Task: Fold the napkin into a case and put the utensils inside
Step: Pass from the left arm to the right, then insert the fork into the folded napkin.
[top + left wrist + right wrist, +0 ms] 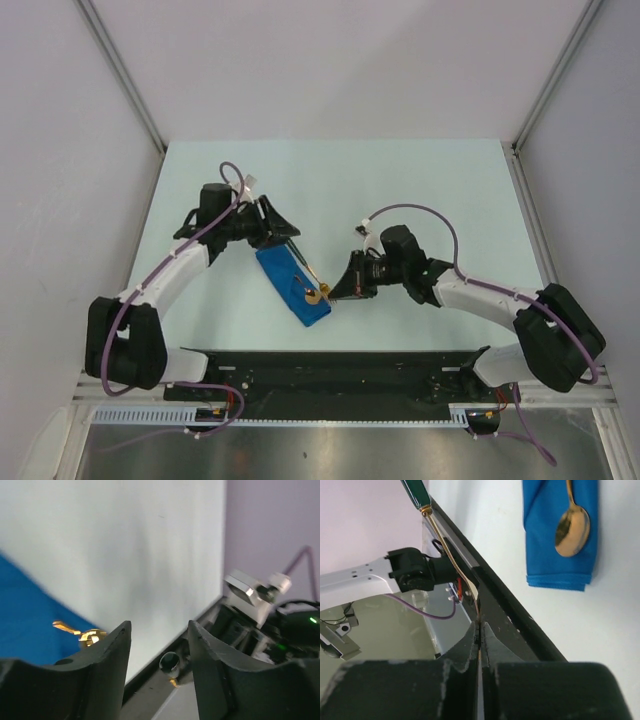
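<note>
The blue napkin (293, 287) lies folded as a narrow oblong case (560, 535) in the middle of the table. A gold-headed spoon (572, 525) rests on top of it, bowl near the case's near end. My right gripper (335, 291) is just right of that end. It is shut (480, 627) on the gold head of the other utensil, whose green handle (417, 492) sticks out ahead of the jaws. My left gripper (285, 232) hangs over the case's far end, open (159, 627) with the end of that green handle between its fingers. A gold utensil part (80, 632) shows over the blue cloth.
The black base rail (340, 365) runs along the near table edge close in front of the case. Pale table surface (420, 190) stretches to the back and both sides, bounded by white walls. Purple cables loop off both arms.
</note>
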You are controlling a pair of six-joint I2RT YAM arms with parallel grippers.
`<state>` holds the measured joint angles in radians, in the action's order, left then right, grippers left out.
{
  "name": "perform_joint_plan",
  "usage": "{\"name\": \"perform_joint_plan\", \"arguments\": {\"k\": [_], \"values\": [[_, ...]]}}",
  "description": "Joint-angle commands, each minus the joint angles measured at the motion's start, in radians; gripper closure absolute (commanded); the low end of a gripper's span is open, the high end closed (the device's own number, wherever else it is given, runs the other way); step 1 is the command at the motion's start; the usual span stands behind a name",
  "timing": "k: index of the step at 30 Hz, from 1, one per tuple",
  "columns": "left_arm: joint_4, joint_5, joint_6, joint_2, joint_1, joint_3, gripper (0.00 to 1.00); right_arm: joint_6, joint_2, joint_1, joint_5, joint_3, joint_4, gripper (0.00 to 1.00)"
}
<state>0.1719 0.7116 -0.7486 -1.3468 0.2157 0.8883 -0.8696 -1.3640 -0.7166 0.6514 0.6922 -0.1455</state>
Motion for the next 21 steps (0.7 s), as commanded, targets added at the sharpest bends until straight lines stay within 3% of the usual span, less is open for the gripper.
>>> {"name": "perform_joint_plan", "arguments": {"k": [1, 5, 6, 9, 13, 21], "values": [[0.221, -0.311, 0.117, 0.077, -0.061, 0.061, 0.44, 0.034, -0.020, -0.001, 0.033, 0.036, 0.131, 1.00], [0.236, -0.374, 0.123, 0.048, -0.072, 0.063, 0.53, 0.061, -0.052, -0.003, 0.053, 0.043, 0.256, 1.00], [0.238, -0.373, 0.121, 0.031, -0.072, 0.064, 0.66, 0.073, -0.075, -0.001, 0.066, 0.046, 0.295, 1.00], [0.233, -0.362, 0.114, -0.043, -0.072, 0.069, 0.85, 0.084, -0.119, -0.006, 0.094, 0.058, 0.345, 1.00], [0.209, -0.388, 0.104, -0.100, -0.072, 0.052, 0.94, 0.087, -0.164, 0.002, 0.114, 0.084, 0.394, 1.00], [0.172, -0.446, 0.081, -0.144, -0.072, 0.026, 0.96, 0.110, -0.267, 0.002, 0.139, 0.207, 0.517, 1.00]]}}
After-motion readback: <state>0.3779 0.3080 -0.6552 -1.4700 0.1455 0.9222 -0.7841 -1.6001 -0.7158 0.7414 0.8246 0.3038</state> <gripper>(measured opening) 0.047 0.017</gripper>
